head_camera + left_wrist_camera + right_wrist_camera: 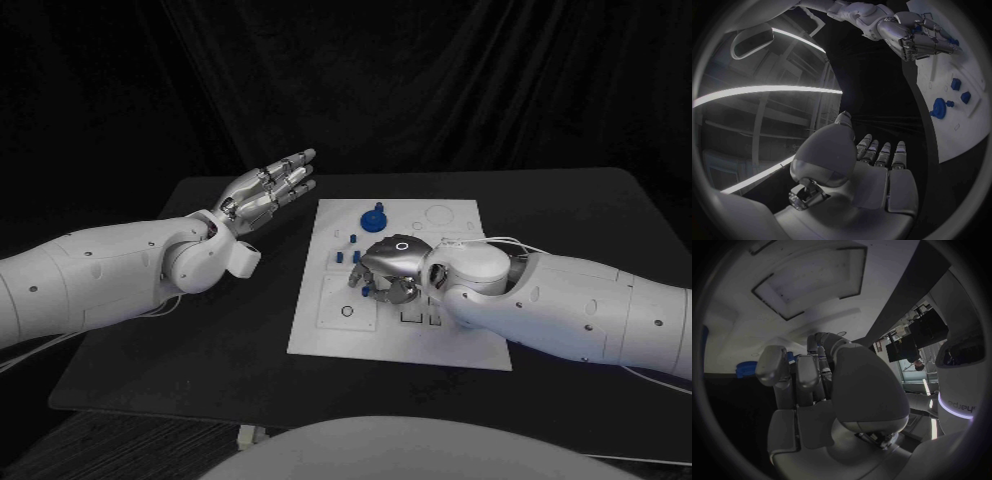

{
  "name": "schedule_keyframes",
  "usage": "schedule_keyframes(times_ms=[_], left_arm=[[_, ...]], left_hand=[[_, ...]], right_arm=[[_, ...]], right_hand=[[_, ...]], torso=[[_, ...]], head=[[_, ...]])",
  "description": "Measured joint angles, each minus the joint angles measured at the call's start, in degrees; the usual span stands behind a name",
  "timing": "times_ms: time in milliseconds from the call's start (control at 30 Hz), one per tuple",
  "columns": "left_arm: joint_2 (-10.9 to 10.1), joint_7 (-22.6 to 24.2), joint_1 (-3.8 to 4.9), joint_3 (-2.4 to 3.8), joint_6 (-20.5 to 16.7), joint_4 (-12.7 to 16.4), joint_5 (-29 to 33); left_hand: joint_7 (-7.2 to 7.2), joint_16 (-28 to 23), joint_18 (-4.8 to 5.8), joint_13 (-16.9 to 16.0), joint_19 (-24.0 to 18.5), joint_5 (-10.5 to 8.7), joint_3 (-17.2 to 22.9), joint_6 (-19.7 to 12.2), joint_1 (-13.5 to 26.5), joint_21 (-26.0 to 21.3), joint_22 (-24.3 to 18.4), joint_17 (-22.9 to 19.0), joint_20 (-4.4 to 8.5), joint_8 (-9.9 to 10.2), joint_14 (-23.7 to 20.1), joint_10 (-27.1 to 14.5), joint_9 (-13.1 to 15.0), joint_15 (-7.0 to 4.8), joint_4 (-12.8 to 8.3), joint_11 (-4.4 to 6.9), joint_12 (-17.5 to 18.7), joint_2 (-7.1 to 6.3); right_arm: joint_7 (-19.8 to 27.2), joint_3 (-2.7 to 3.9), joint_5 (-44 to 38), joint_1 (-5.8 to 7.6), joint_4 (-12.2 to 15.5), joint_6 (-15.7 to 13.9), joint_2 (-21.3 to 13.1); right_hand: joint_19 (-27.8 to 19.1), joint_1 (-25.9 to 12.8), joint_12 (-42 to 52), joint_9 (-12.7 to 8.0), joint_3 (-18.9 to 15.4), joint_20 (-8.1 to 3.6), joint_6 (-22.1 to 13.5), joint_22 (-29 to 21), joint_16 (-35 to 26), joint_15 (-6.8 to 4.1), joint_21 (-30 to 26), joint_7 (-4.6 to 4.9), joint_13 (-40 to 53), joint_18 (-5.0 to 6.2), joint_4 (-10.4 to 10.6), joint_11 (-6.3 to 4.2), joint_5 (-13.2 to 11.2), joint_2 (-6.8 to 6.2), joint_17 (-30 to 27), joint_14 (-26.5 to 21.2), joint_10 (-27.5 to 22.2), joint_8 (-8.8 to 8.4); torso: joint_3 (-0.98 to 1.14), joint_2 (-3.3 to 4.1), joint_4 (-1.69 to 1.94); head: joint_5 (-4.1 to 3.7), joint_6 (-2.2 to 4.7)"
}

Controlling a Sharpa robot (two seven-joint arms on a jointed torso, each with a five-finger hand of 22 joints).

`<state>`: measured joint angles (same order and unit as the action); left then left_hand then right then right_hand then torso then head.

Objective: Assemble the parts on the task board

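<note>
Parts [374, 217] in blue sit on the white task board [325, 330], which lies flat in the middle of the black table [173, 350]. One round blue piece stands near the board's far edge, and a few smaller blue pieces [348, 257] lie in a short row nearer the board's left side. From the left wrist view the same blue pieces [940, 107] show on the board [967, 135], the round one with two small ones beside it.

The right hand [392, 272] hangs low over the middle of the board, palm down, its fingers curled in around a small blue piece [369, 292] that shows between the fingertips; the left wrist view shows it [920, 40] bent over the board in the same way. From its own wrist view the fingers [795, 375] are folded inward, with blue showing just past them.

The left hand [267, 192] is raised above the table to the left of the board, well apart from it, fingers straight and slightly spread, holding nothing; its own wrist view shows the fingers [879, 155] stretched out flat
</note>
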<state>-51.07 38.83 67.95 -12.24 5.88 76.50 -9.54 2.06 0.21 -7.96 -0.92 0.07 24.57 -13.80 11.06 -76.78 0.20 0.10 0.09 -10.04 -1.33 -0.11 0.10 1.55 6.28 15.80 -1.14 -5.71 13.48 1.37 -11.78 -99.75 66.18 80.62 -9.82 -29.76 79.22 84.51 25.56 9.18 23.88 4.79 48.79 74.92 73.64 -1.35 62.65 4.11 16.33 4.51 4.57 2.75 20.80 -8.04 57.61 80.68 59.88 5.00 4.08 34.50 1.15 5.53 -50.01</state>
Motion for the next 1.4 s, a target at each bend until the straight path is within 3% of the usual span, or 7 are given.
schedule_keyframes(times_ms=[233, 333, 533, 1000, 1167, 1300, 1400], left_arm=[[0.1, 0.0, -0.05, 0.0, 0.1, -0.1, 0.0], [0.1, 0.0, -0.08, 0.0, 0.1, -0.2, 0.0], [0.2, 0.0, -0.16, 0.0, 0.2, -0.3, 0.0], [0.2, 0.0, -0.29, 0.0, 0.3, -0.3, 0.0], [0.1, 0.0, -0.32, 0.0, 0.3, -0.1, 0.0], [-0.1, 0.0, -0.33, 0.0, 0.3, 0.1, 0.0], [-0.2, 0.0, -0.33, 0.0, 0.3, 0.2, 0.0]], left_hand=[[0.0, 0.0, 0.0, 0.0, 0.0, 0.0, 0.0, 0.0, 0.0, 0.0, 0.0, 0.0, 0.0, 0.0, -0.1, 0.0, 0.0, 0.08, 0.0, 0.0, 0.0, 0.0], [0.0, 0.0, 0.0, 0.0, 0.0, 0.23, 0.0, 0.0, 0.0, 0.0, 0.0, 0.0, 0.0, 0.0, -0.1, 0.0, 0.0, 0.11, 0.0, 0.0, 0.0, 0.0], [0.0, 0.0, 0.0, 0.0, 0.0, 0.23, 0.0, 0.0, -0.5, 0.0, 0.0, 0.0, 0.0, 0.0, 0.1, 0.0, 0.0, 0.29, 0.0, 0.0, 0.0, 0.0], [0.0, 0.0, 0.0, 0.0, 0.0, 0.51, 0.2, 0.0, -0.5, 0.0, 0.0, 0.0, 0.0, 0.0, 0.1, 0.0, 0.0, 0.29, -0.2, 0.0, 0.0, 0.0], [0.0, 0.0, 0.0, 0.0, 0.0, 0.51, 0.2, 0.0, -0.5, 0.0, 0.0, 0.0, 0.0, 0.0, 0.1, 0.0, 0.0, 0.28, -0.2, 0.0, 0.0, 0.0], [0.0, 0.0, 0.0, 0.0, 0.0, 0.51, 0.3, 0.0, -0.9, 0.0, 0.0, 0.0, 0.0, 0.0, 0.1, 0.0, 0.0, 0.28, -0.3, 0.0, 0.0, -0.03], [-0.21, 0.0, -0.01, 0.0, -0.2, 0.52, 0.3, 0.2, -0.9, 0.0, 0.0, 0.0, -0.2, 0.0, 0.1, 0.0, 0.0, 0.28, -0.3, 0.0, 0.0, -0.03]], right_arm=[[0.1, 0.0, 0.0, -0.06, 0.0, -0.2, 0.1], [0.1, 0.0, 0.0, -0.07, 0.0, -0.3, 0.1], [0.0, 0.02, 0.0, -0.08, 0.1, -0.2, 0.0], [-1.1, -0.04, 0.0, 0.43, 3.6, 0.0, -3.7], [-1.2, -0.05, 0.0, 2.5, 6.9, -1.7, -7.2], [-1.2, -0.05, 0.1, 5.37, 9.3, -3.9, -10.5], [-1.1, 0.04, 0.4, 7.96, 10.2, -5.4, -12.8]], right_hand=[[0.0, -0.2, 5.8, -0.6, 0.3, -0.64, 0.3, 0.0, -0.3, -0.82, -0.4, 0.28, 3.9, 0.01, -1.6, -1.35, 0.0, 0.2, -0.6, 0.0, -1.8, 0.0], [-0.4, -1.0, 9.1, -0.9, 0.8, -1.02, 0.3, 0.0, -0.6, -1.01, -1.1, 0.29, 3.9, 0.9, -2.1, -1.62, 0.0, 0.04, -1.1, -0.2, -3.1, 0.0], [-0.6, -1.8, 10.7, -1.2, 0.9, -1.22, 0.3, 0.0, -1.6, -1.09, -2.6, 0.29, 8.5, 0.9, -2.1, -1.29, -0.7, -0.75, -2.6, -0.5, -4.6, 0.0], [-2.1, -5.9, 13.5, -2.6, -6.4, -0.19, -4.2, 0.0, -3.0, 0.02, -6.4, -1.67, 10.7, 0.9, 3.7, 0.02, -10.8, -2.28, -5.3, -2.1, -9.2, -0.96], [-1.4, -6.1, 14.9, -2.3, -8.3, -0.21, -2.7, 0.0, -2.4, -0.21, -5.7, -0.97, 11.1, 0.89, 5.6, -0.35, -11.8, -2.03, -4.6, -1.8, -8.9, 0.68], [-0.2, -4.9, 15.1, -0.8, -7.7, -0.81, 2.4, 0.0, -1.7, -1.08, -3.9, -0.08, 11.0, 0.89, 6.2, -1.28, -8.4, -0.92, -3.4, -1.0, -7.1, 3.5], [0.9, -4.4, 15.1, 0.9, -7.1, -1.18, 6.8, 0.0, -0.5, -1.36, -1.8, 0.67, 10.5, 0.89, 6.3, -1.62, -7.0, -1.23, -1.5, 0.3, -5.6, 5.94]], torso=[[0.0, 0.0, 0.02], [0.0, 0.0, 0.02], [0.0, 0.0, 0.02], [0.0, 0.0, 0.02], [0.0, -0.01, 0.01], [-0.01, -0.03, 0.01], [-0.01, -0.03, 0.01]], head=[[0.01, 0.0], [-0.03, 0.0], [0.09, 0.0], [-0.28, 0.0], [-0.31, 0.0], [-0.22, 0.0], [-0.39, 0.0]])
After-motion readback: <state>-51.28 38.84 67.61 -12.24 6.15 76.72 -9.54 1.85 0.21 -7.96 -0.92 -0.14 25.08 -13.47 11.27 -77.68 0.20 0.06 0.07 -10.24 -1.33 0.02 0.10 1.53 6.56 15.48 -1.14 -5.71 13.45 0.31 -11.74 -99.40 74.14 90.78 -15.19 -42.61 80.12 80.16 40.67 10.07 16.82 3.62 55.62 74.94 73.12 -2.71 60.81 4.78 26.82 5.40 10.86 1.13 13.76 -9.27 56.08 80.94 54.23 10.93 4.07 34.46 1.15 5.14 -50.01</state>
